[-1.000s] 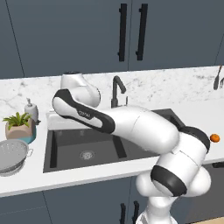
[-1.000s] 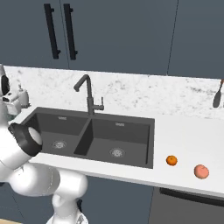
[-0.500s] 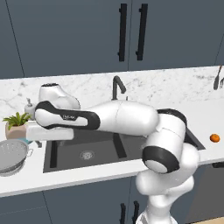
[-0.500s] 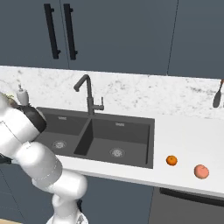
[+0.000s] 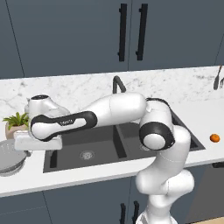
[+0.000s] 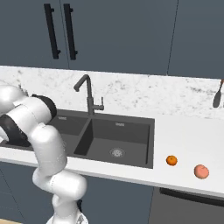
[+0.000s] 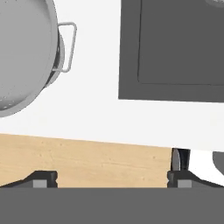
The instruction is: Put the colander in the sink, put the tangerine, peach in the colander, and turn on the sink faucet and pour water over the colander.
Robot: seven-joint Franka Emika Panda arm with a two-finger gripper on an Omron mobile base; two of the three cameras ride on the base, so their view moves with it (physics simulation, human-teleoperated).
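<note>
You are dealing with a rigid metal bowl, and I judge the colander (image 7: 19, 57) to be light for its width but hard and slick, so smooth finger pads could slide on its curved wall. Take it by the thin rim, or by the small wire loop handle (image 7: 68, 47) that sticks out of its side in the hand view; the bowl itself looks far too wide to span. It will not crush or flex, so a firm pinch should be safe, though a grip on one edge may let it tilt as you lift. To look at, it is round, silvery-grey and finely perforated, sitting upright on the white counter (image 5: 26, 181) just left of the dark sink (image 5: 105, 148) and in front of the potted plant (image 5: 16, 124). The gripper (image 7: 111, 177) hangs above the counter's front edge near the colander, jaws spread wide and holding nothing. The tangerine (image 6: 172, 160) and peach (image 6: 201, 171) lie well apart from it, on the counter right of the sink.
</note>
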